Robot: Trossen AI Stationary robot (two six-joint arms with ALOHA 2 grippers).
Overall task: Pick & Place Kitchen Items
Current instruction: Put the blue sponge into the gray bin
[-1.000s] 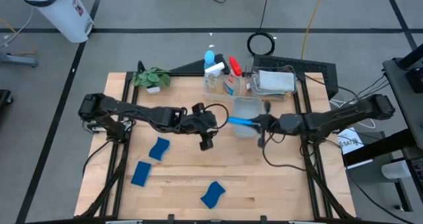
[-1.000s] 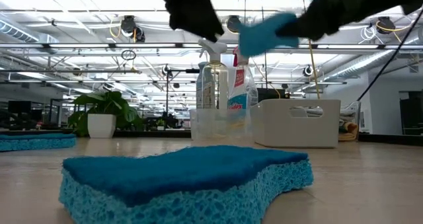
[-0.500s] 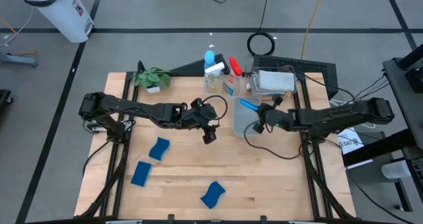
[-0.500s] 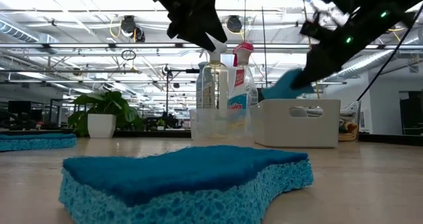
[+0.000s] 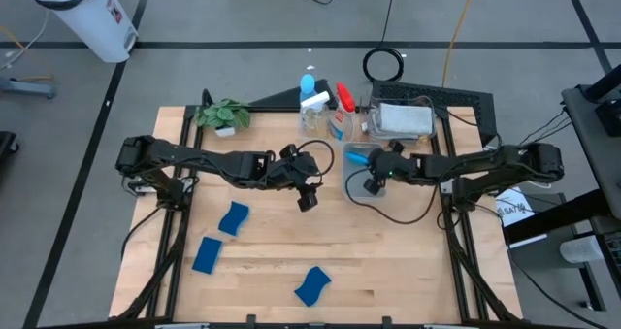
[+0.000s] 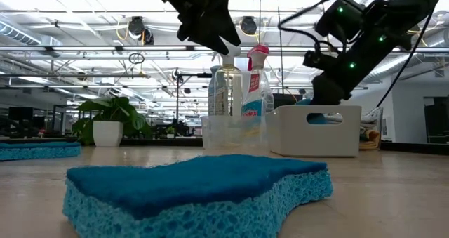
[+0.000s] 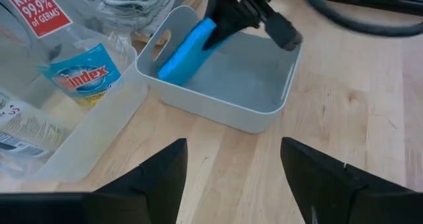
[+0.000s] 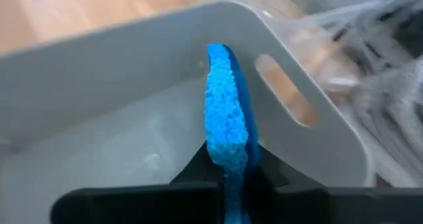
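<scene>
A wooden table (image 5: 408, 261) stands on a grey floor with dark lines. A small green potted plant (image 5: 223, 115) is at the far left part of the table. Three plastic bins stand at the far side: one (image 5: 324, 122) in the middle, one (image 5: 400, 122) to its right, and a pale bin (image 5: 361, 179) in front. A white trash can (image 5: 85, 14) stands on the floor beyond the table.

From above, I can't see my right gripper (image 5: 370, 171) tips; the arm covers them over the bin (image 5: 364, 195). In the low view the bin wall (image 6: 316, 134) hides the sponge (image 6: 314, 116), with only a bit of blue showing through the handle hole. My left fingers (image 7: 158, 178) get cut off at the wrist picture's edge (just two dark tips). The bottle (image 7: 46, 59) labels run off too.
</scene>
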